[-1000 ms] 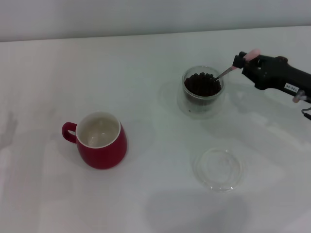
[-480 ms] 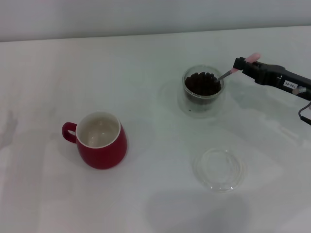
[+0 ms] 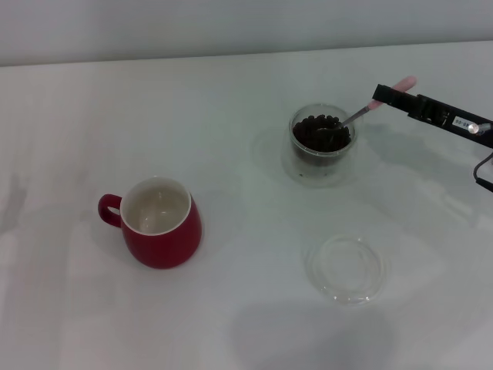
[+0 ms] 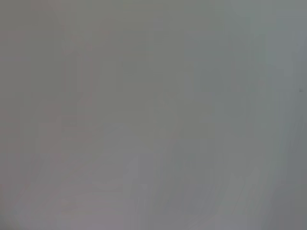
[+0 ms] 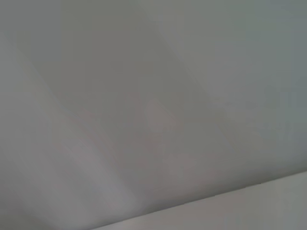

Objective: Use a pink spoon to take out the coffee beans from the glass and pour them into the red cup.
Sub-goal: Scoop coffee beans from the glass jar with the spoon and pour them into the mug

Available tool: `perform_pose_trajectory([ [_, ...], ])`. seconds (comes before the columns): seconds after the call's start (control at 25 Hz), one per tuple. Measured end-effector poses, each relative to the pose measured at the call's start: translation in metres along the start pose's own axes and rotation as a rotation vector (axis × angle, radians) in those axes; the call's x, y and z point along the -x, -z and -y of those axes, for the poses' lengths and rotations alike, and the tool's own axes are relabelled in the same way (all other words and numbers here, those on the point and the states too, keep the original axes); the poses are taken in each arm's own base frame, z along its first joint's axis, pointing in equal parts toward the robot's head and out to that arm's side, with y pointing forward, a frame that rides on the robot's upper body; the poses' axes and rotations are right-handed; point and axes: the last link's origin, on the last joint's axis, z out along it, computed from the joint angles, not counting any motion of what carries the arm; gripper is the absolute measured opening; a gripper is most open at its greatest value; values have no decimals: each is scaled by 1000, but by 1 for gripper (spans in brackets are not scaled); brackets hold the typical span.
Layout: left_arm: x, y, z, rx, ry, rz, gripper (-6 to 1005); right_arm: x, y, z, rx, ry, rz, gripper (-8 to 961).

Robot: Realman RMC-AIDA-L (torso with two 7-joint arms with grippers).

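Note:
In the head view the glass (image 3: pixel 323 144) stands right of centre on the white table, holding a heap of dark coffee beans (image 3: pixel 320 132). My right gripper (image 3: pixel 385 95) comes in from the right and is shut on the pink spoon (image 3: pixel 375 104) by its handle. The spoon slants down to the left, its metal bowl dipped among the beans. The red cup (image 3: pixel 159 222) stands at the left, upright, its white inside showing no beans, handle to the left. My left gripper is out of view.
A flat clear glass dish (image 3: pixel 346 268) lies on the table in front of the glass. The table's far edge meets a pale wall. Both wrist views show only blank grey surface.
My right gripper has rolled to a thinner profile and moved slightly. The spoon's handle has tipped flatter, with its bowl still in the beans.

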Motion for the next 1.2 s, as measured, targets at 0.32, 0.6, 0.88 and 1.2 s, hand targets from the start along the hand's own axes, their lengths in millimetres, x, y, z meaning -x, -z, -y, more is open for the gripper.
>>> perform_pose_trajectory([
  [0.32, 0, 0, 1, -1, -2, -1, 864, 1, 3, 2, -7, -120, 8, 140],
  [0.6, -1, 0, 1, -2, -5, -3, 864, 3, 0, 3, -16, -225, -2, 140],
  [0.88, -2, -2, 5, -7, -23, -2, 864, 8, -6, 5, -47, -320, -81, 140],
  [1.2, -4, -6, 4, -8, -19, -13, 864, 18, -9, 6, -64, -385, -112, 140],
])
